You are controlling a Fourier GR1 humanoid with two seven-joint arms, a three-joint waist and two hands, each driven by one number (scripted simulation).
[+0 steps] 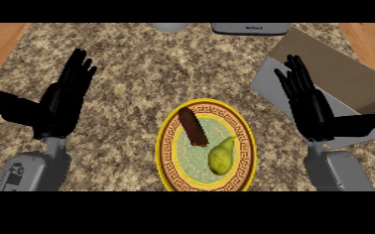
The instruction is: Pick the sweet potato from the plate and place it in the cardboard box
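Nearest you: the two grey forearms at the lower edge, then the plate [250,144] between them, yellow rim with a patterned band. On it lies the sweet potato [193,127], dark brown, elongated, running from the plate's upper left toward its middle. Just beside its lower end sits a pear [221,156], yellow-green; I can't tell whether they touch.

Your left hand [64,96] is open, fingers straight and pointing up, out over the counter [147,69] well left of the plate, holding nothing. Your right hand [306,99] is the same: open, straight fingers, empty, sitting over the left edge of the cardboard box [337,72]. Nothing is grasped yet; the task looks unstarted.

Risks from here:
- Pear is the main one. Come down on the potato's lower end and your fingers likely catch the pear, or roll it off the plate. Take the upper end, away from the pear.
- Potato is narrow and rounded. Closing along its length instead of across it probably lets it roll out.
- Plate rim is close to the potato's upper end. Fingers landing on the rim could tip or slide the plate.
- Box sits at an angle with a flap open on the side facing the plate. A low carry could clip that flap and shift the box.
- The box is only partly in view at the right, so check the opening before release.
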